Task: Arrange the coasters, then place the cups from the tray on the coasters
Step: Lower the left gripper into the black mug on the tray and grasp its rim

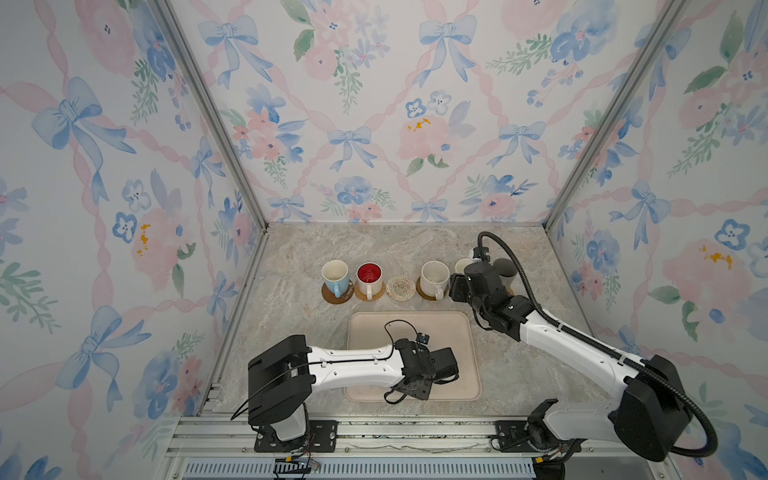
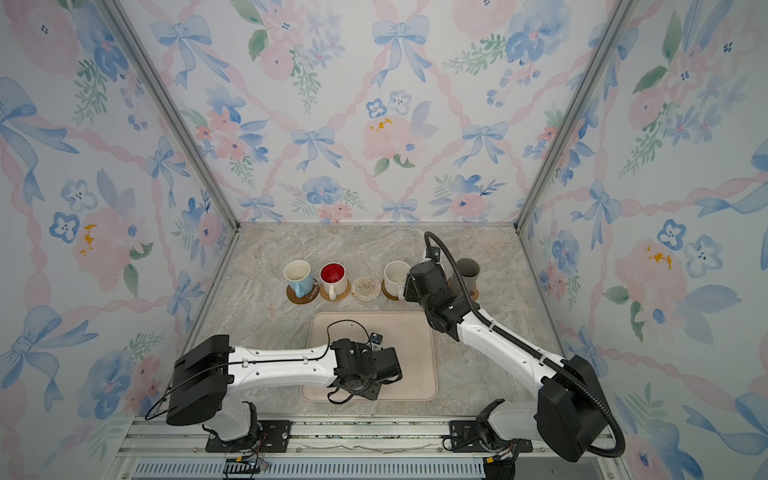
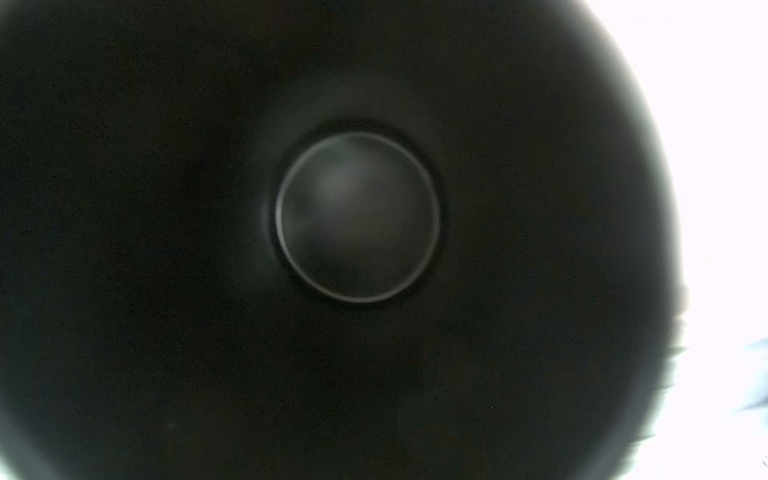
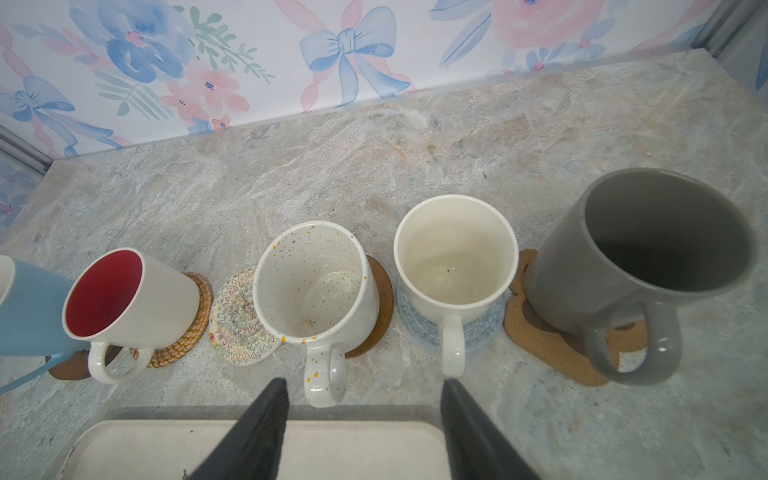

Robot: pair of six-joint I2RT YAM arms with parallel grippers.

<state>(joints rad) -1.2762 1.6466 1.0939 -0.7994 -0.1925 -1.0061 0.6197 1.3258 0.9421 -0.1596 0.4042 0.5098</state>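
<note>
though the right arm covers the blue-grey woven round coaster in both top views, the right wrist view shows it under the cream mug. the right gripper stands wide, empty. the left wrist view shows only a black mug's inside; the left gripper's spread, above the large beige tray, cannot be told.

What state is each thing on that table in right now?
Light blue mug: upright on brown disc.
Red-inside mug: upright on rattan coaster.
Cream woven coaster: bare.
Speckled mug: upright on other brown disc.
Cream mug: upright on blue-grey coaster.
Grey mug: upright on paw coaster.
Black mug: seen mouth-on in the left wrist view; grip unclear.
Tray: flat, left arm above.
Right fingers: open, empty.
</note>
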